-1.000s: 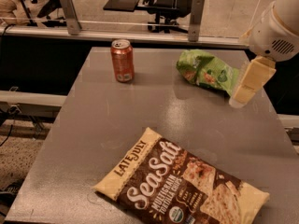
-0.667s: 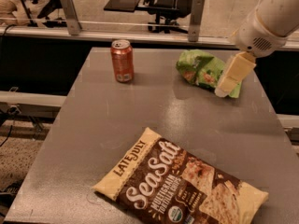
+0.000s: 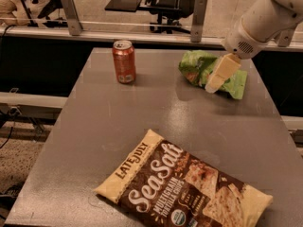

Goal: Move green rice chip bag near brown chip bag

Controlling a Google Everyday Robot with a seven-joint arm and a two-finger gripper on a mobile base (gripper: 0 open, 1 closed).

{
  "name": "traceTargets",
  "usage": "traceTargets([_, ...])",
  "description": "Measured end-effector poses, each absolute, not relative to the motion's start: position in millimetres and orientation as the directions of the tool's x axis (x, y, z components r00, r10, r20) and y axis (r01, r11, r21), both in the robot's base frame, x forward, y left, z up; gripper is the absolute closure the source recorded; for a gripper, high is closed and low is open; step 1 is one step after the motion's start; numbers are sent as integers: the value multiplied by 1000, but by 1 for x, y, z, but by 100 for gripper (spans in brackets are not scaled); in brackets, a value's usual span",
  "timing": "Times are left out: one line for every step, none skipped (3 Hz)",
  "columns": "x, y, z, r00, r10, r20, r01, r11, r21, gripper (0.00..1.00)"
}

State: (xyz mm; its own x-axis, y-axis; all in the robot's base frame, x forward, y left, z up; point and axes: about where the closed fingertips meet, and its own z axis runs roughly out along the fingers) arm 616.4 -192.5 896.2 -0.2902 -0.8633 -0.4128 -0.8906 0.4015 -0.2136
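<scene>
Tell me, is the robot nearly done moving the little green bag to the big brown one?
Done: nothing yet; the small, crinkled green rice chip bag lies at the far right of the grey metal table, apart from the large, flat brown chip bag at the near edge. In hand: the gripper is at the green bag. Left: grasping, carrying, setting it beside the brown one.

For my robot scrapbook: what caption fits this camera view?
Pincer at the green rice chip bag, far from the brown chip bag.
</scene>
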Motion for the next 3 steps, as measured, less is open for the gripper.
traceTargets([637,-200,880,-323,-856,-404,-866,439,-238,0])
traceTargets([644,-203,872,-332,-862,-382,-852,448,-270,0])
traceTargets([646,-205,869,-333,-871,-362,-843,447,-300,16])
